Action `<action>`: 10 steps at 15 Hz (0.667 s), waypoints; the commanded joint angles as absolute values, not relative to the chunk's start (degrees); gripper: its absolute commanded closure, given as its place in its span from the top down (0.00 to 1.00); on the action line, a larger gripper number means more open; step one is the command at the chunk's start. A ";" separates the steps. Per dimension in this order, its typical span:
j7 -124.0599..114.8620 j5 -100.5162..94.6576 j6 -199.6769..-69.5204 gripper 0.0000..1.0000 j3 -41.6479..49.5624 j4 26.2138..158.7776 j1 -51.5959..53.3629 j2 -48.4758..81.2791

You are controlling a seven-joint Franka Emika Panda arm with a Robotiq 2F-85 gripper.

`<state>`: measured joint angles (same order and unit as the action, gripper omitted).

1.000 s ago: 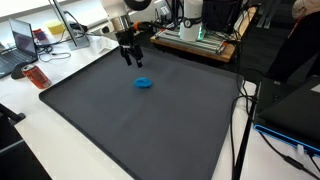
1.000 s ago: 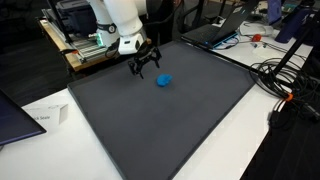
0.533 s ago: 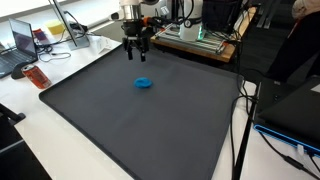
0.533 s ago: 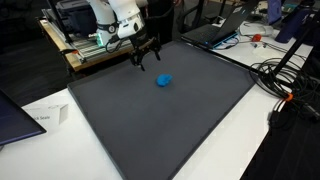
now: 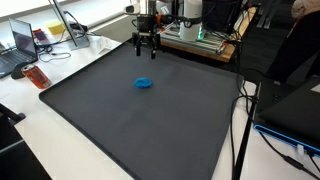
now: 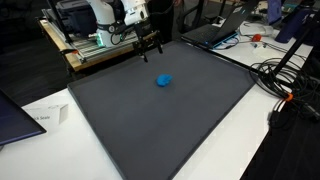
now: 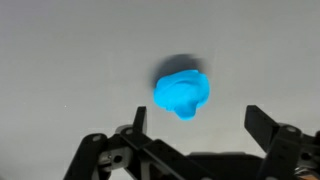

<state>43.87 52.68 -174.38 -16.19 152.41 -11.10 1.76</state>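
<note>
The end effector (image 5: 146,52) has drawn back from the blue lump (image 5: 145,83), spread wide, holding nothing.

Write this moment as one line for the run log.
gripper: open, empty | blue lump: lying on dark mat, apart from gripper

Looks like a robotics lab or research office. Seen in both exterior views: a white worktable (image 5: 30,125) covered by a large dark mat (image 5: 140,120), open laptops (image 5: 22,40) at its edges, and bundles of loose black cables (image 6: 282,80) trailing over one side. Behind the mat, the robot arm's own base with green lighting and exposed wiring. Elsewhere on the white top, papers (image 6: 45,115) and small gear, with cluttered desks beyond.
</note>
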 commanded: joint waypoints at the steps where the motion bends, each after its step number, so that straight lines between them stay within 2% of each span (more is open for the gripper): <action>1: 33.54 47.84 -179.80 1.00 -17.55 157.30 -8.31 -0.03; 4: 20.50 39.63 -185.53 1.00 -16.24 161.12 -5.76 1.94; 6: 19.04 40.07 -188.53 1.00 -12.72 158.97 -2.92 7.05; 10: 19.37 47.31 -190.95 1.00 -0.67 158.67 11.95 9.68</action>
